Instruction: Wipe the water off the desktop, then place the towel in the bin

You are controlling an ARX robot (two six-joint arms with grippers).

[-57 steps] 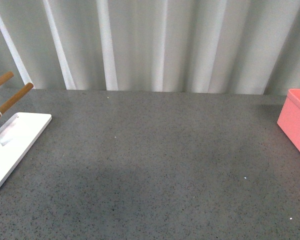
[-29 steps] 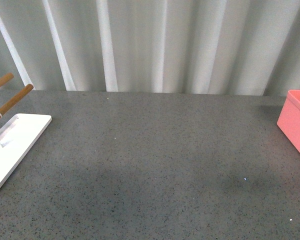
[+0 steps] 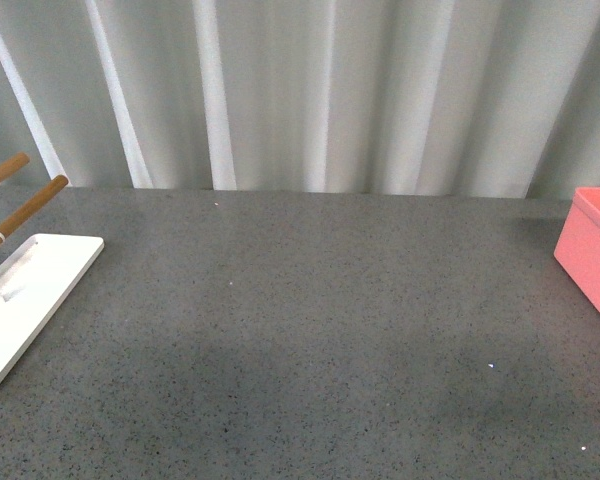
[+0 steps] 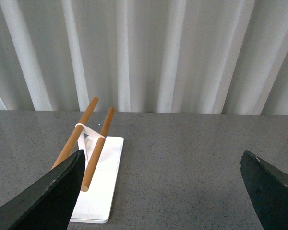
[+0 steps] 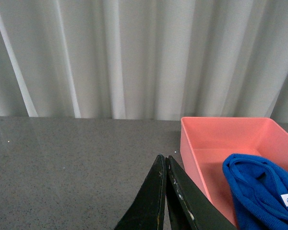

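Observation:
The bright blue towel (image 5: 259, 191) lies bunched inside the salmon-pink bin (image 5: 216, 143), a white label showing on it. In the front view only a corner of the bin (image 3: 592, 255) shows at the right edge of the dark speckled desktop (image 3: 300, 330), and neither arm appears there. My right gripper (image 5: 164, 159) is shut, its two black fingers pressed together with nothing between them, beside the bin and over the desktop (image 5: 72, 167). My left gripper (image 4: 163, 158) is open, wide apart and empty above the desktop (image 4: 182, 163).
A flat white stand (image 3: 20, 300) with brown wooden pegs (image 3: 25, 205) sits at the desktop's left; the left wrist view shows the stand (image 4: 98, 187) close to one finger. A pleated white curtain (image 3: 310, 90) runs behind the desktop.
The front view has shifted slightly: the stand and the desktop's back edge sit a little lower in the picture than a second ago. Nothing on the desktop has moved.

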